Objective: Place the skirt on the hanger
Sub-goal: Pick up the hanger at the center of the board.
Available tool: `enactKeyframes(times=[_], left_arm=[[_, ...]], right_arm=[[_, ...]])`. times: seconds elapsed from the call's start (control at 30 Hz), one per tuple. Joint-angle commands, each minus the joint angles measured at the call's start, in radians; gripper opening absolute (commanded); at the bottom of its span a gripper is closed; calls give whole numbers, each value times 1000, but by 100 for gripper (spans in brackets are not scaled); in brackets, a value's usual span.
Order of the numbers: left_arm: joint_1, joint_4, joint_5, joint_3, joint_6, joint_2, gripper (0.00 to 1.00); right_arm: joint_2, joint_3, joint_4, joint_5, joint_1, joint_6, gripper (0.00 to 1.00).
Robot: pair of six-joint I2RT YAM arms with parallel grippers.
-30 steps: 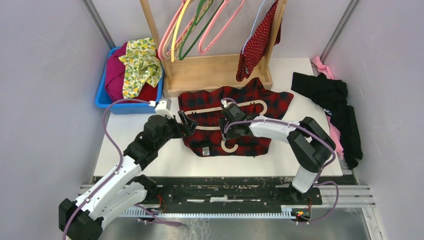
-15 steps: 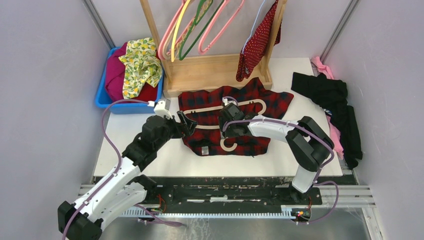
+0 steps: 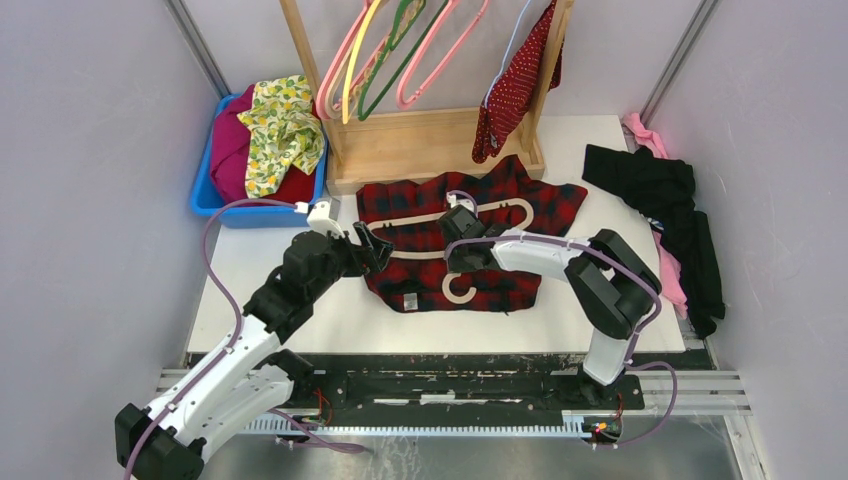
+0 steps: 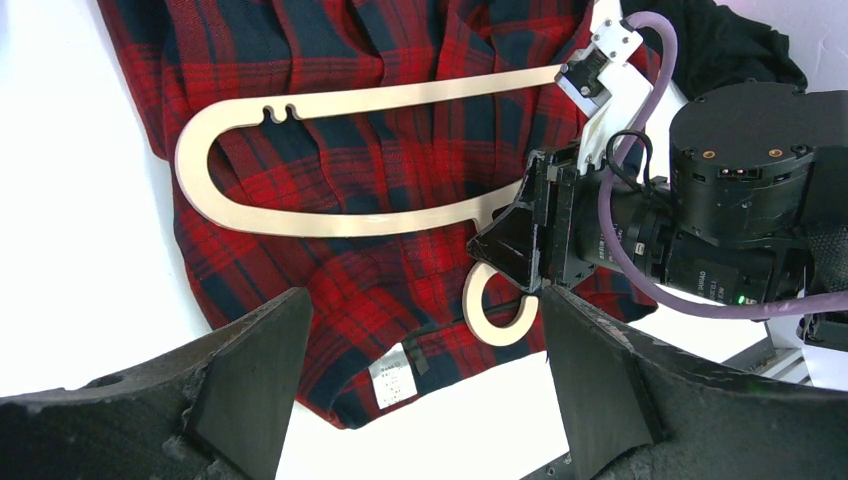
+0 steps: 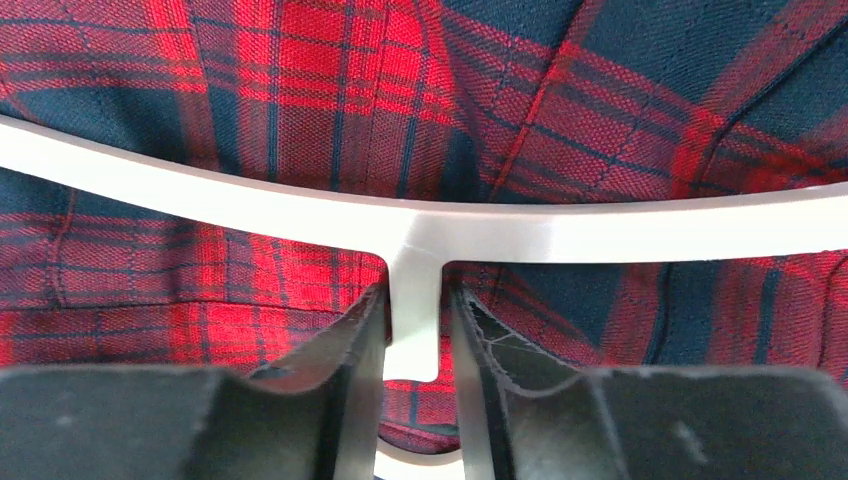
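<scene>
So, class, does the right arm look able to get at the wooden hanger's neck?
Probably yes: the right pincer straddles the wooden hanger at its neck, a finger close on either side, only the plaid garment underneath.

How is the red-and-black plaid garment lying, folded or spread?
Spread: the red-and-black plaid garment lies opened out flat on the white table, with the curved pale wooden hanger resting on top.

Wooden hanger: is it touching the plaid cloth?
Touching. The left wrist view shows the wooden hanger lying flat on the plaid cloth, with no gap.
</scene>
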Motion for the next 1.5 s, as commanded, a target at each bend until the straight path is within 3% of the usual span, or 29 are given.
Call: enactKeyframes(times=[0.0, 0.23, 0.3, 0.53, 0.8, 1.47], left_arm=[[-5, 28, 15, 1, -34, -12, 91], [-5, 25, 18, 3, -37, 0, 93], [-5, 24, 15, 4, -37, 0, 99], [-5, 13, 13, 13, -39, -11, 99], [-5, -18, 21, 50, -38, -31, 99], [-5, -169, 218, 301, 4, 17, 99]], right_arm=[[-5, 43, -17, 38, -3, 2, 29], [-101, 56, -49, 37, -2, -46, 23], [-141, 55, -55, 29, -2, -54, 22], [-304, 10, -48, -13, -2, -60, 19], [-407, -4, -158, -66, 0, -104, 18], [-715, -93, -395, -163, 24, -250, 13]])
